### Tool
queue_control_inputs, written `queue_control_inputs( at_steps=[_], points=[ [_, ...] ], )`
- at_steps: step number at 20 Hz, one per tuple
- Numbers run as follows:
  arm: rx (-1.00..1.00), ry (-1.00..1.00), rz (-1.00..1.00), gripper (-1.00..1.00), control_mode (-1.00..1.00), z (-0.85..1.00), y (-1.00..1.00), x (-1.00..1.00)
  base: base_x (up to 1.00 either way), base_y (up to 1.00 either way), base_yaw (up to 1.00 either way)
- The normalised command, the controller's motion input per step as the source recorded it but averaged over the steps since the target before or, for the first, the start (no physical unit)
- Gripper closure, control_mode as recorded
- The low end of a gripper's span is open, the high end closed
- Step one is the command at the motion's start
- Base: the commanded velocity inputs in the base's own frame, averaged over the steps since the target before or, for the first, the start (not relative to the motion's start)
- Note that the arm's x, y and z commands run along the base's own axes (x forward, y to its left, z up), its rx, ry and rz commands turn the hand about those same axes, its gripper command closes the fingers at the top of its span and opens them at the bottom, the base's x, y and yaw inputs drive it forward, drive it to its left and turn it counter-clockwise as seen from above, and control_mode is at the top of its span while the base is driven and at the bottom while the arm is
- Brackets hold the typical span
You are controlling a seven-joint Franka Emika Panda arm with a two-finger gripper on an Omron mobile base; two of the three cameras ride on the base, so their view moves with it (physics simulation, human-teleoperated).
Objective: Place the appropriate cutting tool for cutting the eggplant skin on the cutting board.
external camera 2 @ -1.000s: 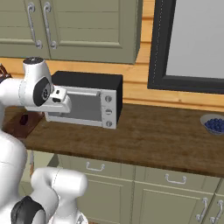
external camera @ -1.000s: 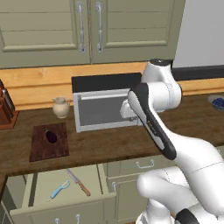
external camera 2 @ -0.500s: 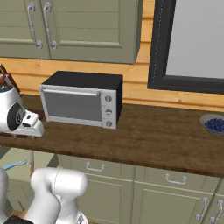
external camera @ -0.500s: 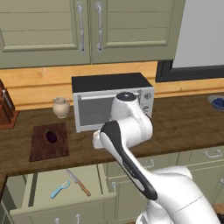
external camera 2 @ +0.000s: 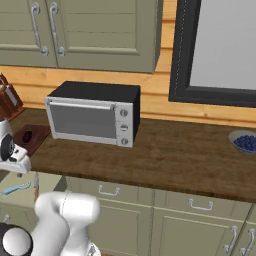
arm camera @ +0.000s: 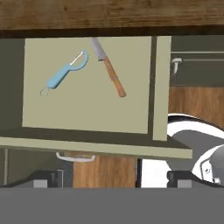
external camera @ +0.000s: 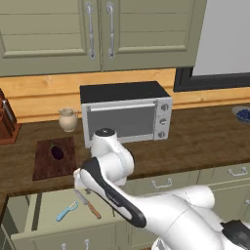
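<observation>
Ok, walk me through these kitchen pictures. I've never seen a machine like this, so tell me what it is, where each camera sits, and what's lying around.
The white thing is a robot arm on a driving base, in a computer-rendered kitchen. Two cameras ride on the base behind the arm, one to its left and one to its right. The third sits on the hand and looks along the gripper, whose two dark tips stand wide apart, holding nothing.

On the wooden counter stand a toaster oven, a small jug and a dark cutting board with a little eggplant on it. A bowl sits at the far right.

Below the counter, an open drawer holds a light blue peeler and a wooden-handled knife, lying apart. The hand camera looks down at both.
</observation>
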Motion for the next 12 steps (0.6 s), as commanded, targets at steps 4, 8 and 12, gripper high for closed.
queue_control_inputs(
  at_steps=[4,8,12],
  points=[
    [0.0,0.25,-0.06,-1.0,-1.0,-0.82,0.95,0.3,0.0,0.0,0.0],
    [0.0,0.19,0.0,-1.0,-1.0,-0.68,0.48,0.11,0.0,0.0,0.0],
    [0.0,0.11,0.0,-1.0,-1.0,-0.34,0.06,0.08,0.0,0.0,0.0]
  ],
)
